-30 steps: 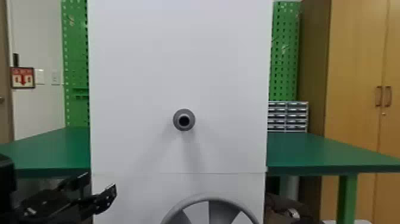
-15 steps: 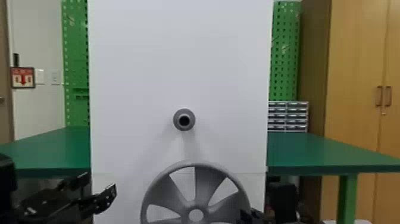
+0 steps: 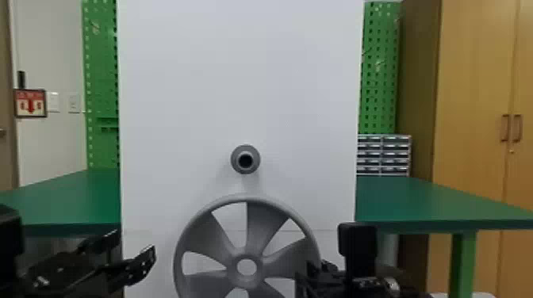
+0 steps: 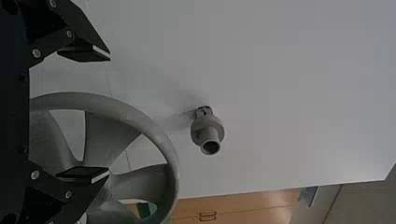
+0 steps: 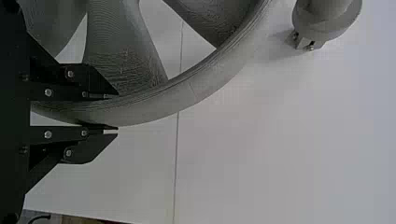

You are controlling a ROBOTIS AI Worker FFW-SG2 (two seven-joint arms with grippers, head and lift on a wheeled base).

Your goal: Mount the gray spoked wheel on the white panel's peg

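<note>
so, gray wheel (image 3: 259,226) in right gripper (image 3: 305,273)

**Workshop, or Perhaps a Lab**

Looks like a workshop or lab. Has green pegboard (image 3: 378,79) behind a green-topped bench (image 3: 428,202), with a stack of small drawers (image 3: 383,155) on top. Also includes a tall wooden cupboard (image 3: 472,87) beside the bench.

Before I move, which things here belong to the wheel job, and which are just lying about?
Job:
- gray wheel
- peg
- white panel
- right gripper, on the wheel's rim
- left gripper, open, empty

Just around:
- green table
- small drawers
- wooden cabinet
- wall sign
</note>
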